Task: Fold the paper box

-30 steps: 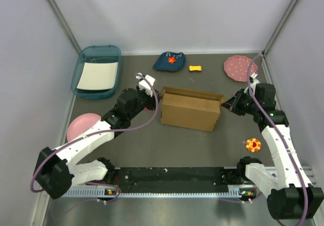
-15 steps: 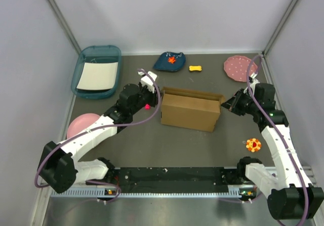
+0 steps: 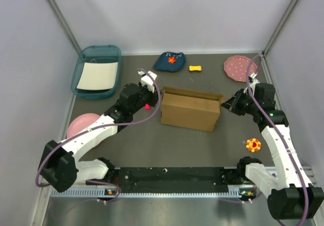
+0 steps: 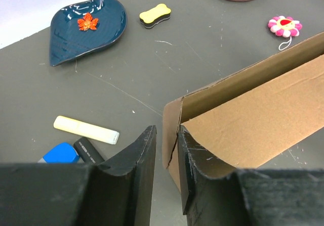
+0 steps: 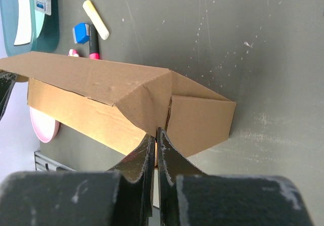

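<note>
At the middle of the table point(image 3: 152, 150) the paper box point(image 3: 190, 112) stands half-formed. The right gripper point(image 5: 156, 131), fingers pressed together, pinches its right end flap. The left gripper point(image 4: 166, 129), narrowly spread, straddles the left end wall. It should seat deeper and square before squeezing, or the corner may buckle.

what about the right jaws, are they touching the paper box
Touching. The right wrist view shows the right gripper with its jaws shut on the end flap of the paper box, cardboard pinched between them with no gap.

paper box point(image 3: 188, 112) mid-table | tray point(image 3: 80, 69) far left | dish point(image 3: 169, 61) behind box
</note>
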Available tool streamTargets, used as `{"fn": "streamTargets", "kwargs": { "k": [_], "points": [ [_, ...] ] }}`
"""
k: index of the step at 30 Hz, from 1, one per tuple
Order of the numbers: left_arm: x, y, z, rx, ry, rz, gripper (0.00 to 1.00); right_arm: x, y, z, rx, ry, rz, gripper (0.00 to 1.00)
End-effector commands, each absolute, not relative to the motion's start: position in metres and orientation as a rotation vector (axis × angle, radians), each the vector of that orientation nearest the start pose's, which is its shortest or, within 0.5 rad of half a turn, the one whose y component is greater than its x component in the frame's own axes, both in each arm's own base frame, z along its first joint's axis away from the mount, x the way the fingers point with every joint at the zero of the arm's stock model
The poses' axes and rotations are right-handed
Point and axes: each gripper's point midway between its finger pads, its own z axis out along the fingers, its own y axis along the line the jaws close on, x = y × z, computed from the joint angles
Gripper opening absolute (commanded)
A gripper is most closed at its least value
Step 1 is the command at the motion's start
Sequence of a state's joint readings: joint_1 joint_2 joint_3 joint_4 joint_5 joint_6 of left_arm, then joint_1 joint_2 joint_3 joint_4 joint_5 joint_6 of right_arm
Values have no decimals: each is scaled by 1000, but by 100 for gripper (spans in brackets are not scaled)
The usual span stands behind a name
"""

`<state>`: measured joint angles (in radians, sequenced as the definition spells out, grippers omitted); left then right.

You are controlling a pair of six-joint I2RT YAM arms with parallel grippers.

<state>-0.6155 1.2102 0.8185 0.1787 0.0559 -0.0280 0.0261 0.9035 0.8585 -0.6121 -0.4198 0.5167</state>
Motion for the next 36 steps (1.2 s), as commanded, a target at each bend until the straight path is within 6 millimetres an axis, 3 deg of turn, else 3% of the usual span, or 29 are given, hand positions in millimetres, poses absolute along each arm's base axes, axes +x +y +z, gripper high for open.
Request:
{"fn": "streamTargets", "kwargs": {
  "k": [1, 8, 14, 18, 36],
  "points": [
    [334, -250, 234, 558, 1705, -525, 28, 253, 95, 202, 310, 2274, 724, 0],
    [333, -249, 228, 557, 1723, -524, 24, 253, 96, 203, 305, 2272, 728, 0],
    [330, -253, 243, 541, 1695, -568, 0, 253, 96, 203, 303, 2271, 726, 0],
    [326, -258, 256, 491, 1715, -640, 0, 253, 95, 201, 302, 2274, 711, 0],
    [320, -261, 272, 288, 1874, -773, 0, 253, 90, 187, 271, 2296, 584, 0]
  ]
}}
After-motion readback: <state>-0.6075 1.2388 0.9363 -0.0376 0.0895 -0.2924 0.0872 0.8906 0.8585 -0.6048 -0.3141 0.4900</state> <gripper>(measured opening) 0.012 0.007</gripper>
